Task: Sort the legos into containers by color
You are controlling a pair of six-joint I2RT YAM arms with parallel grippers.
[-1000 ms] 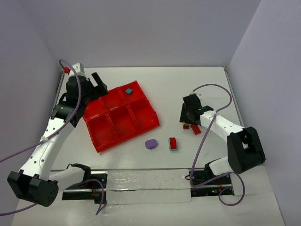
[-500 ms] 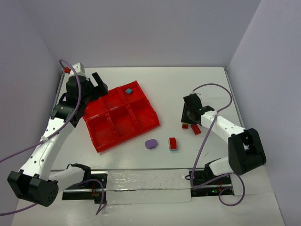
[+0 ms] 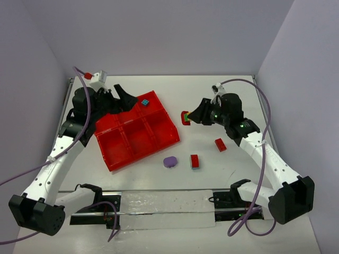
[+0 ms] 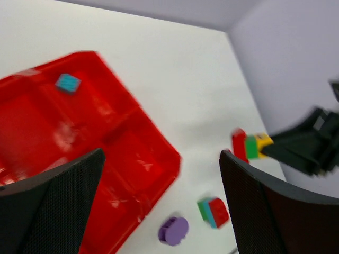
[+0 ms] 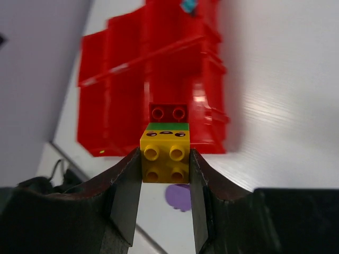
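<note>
A glossy red plastic tray with six square compartments (image 3: 139,142) sits at an angle on a white table (image 3: 212,95), left of centre. In the top view, one small teal brick (image 3: 144,101) lies alone in the compartment at the right end of the tray's far row. The other compartments look bare.

The right gripper (image 3: 192,117) is raised above the table, to the right of the tray and apart from it. It is clamped on a small stack of bricks (image 5: 164,151). The right wrist view shows its two dark fingers (image 5: 125,198) pressing the sides of a yellow brick. A thin green layer and a dark red brick sit on the far end of the stack.

The left gripper (image 3: 121,97) hangs over the far left corner of the tray. The left wrist view shows its fingers (image 4: 55,203) spread wide, with nothing between them.

Three loose pieces lie on the table near the tray's near right side:
- A round purple piece (image 3: 170,161) lies just off the tray's edge.
- A red brick with a green edge (image 3: 195,161) lies beside the purple piece, to its right.
- A plain red brick (image 3: 220,144) lies further right, beneath the right arm.
</note>
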